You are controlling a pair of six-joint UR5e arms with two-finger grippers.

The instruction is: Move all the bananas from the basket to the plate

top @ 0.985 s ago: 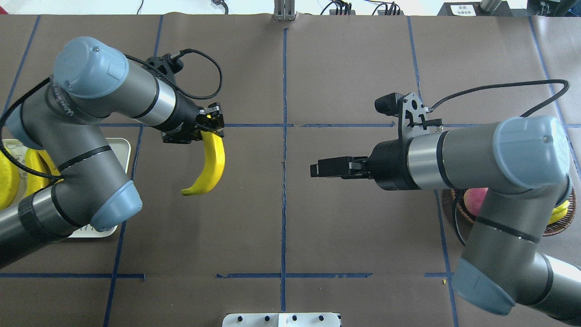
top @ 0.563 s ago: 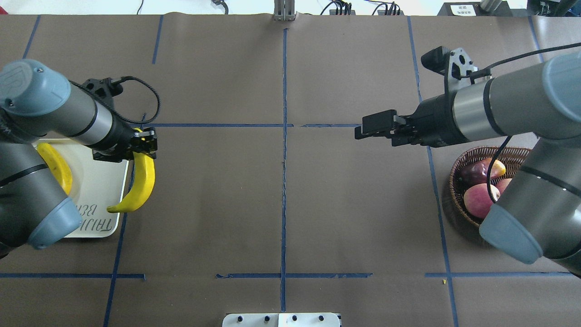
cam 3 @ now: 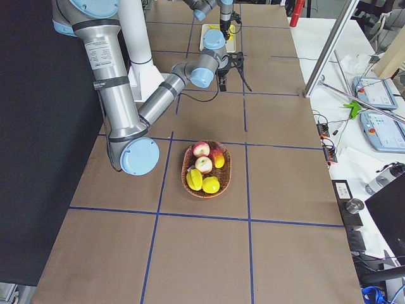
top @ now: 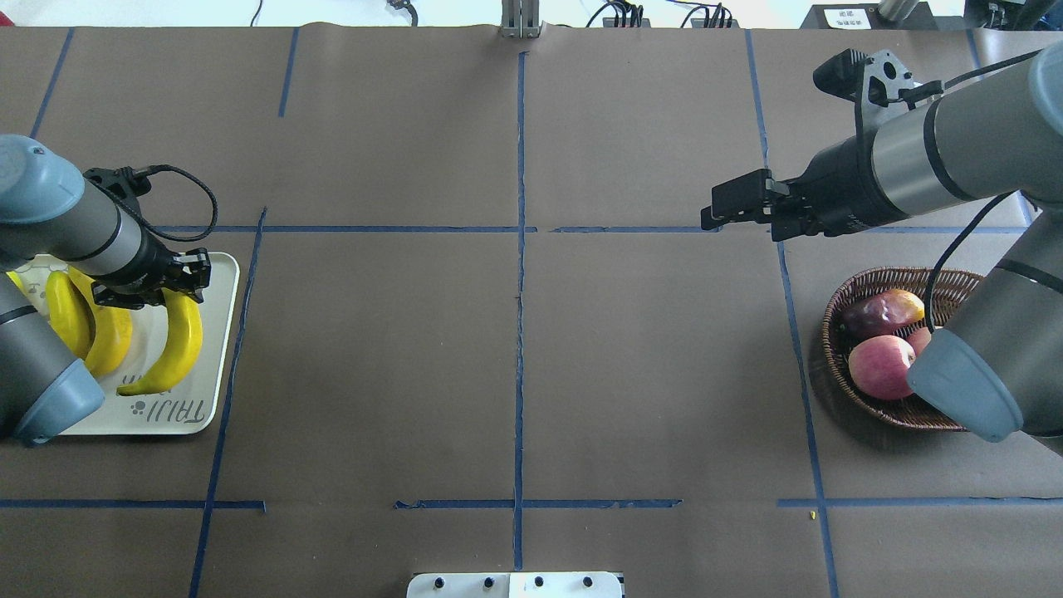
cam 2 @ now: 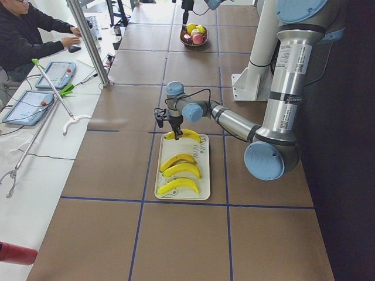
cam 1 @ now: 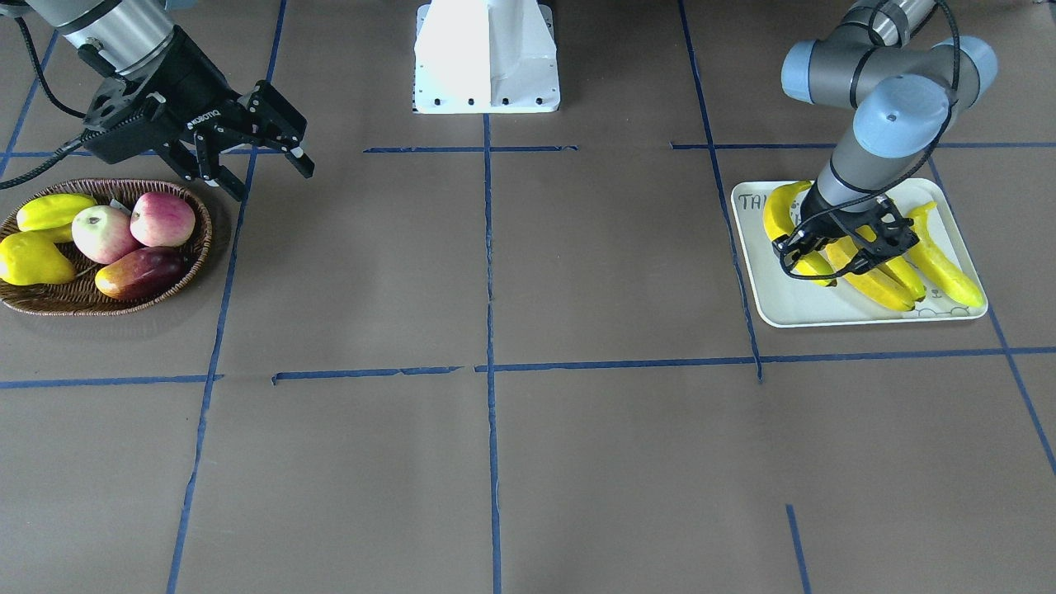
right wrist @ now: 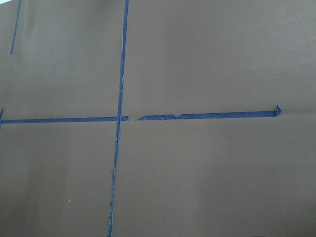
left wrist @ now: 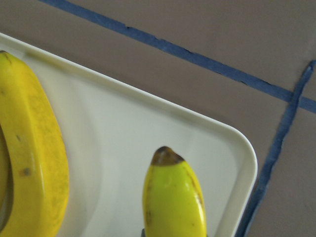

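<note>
Our left gripper [top: 184, 282] is down over the plate [cam 1: 792, 312]. Its jaws are closed on the far end of a banana [top: 170, 340] that runs along the side of the plate nearest the middle of the table [top: 374, 374]. We cannot tell whether this banana fully rests on the plate. In the left wrist view its dark tip sits just inside the plate's rim. We count three more bananas [cam 1: 945, 266] lying side by side on the same plate, close together and next to the gripped one. Our right gripper [cam 1: 268, 175] hangs above the table just beside the basket [cam 1: 82, 302], jaws spread wide and holding nothing. The basket sits at the opposite end of the table, well apart from the plate, and carries two apples [cam 1: 132, 227], a dark red fruit [cam 1: 140, 276] and plump yellow fruits [cam 1: 33, 260].
</note>
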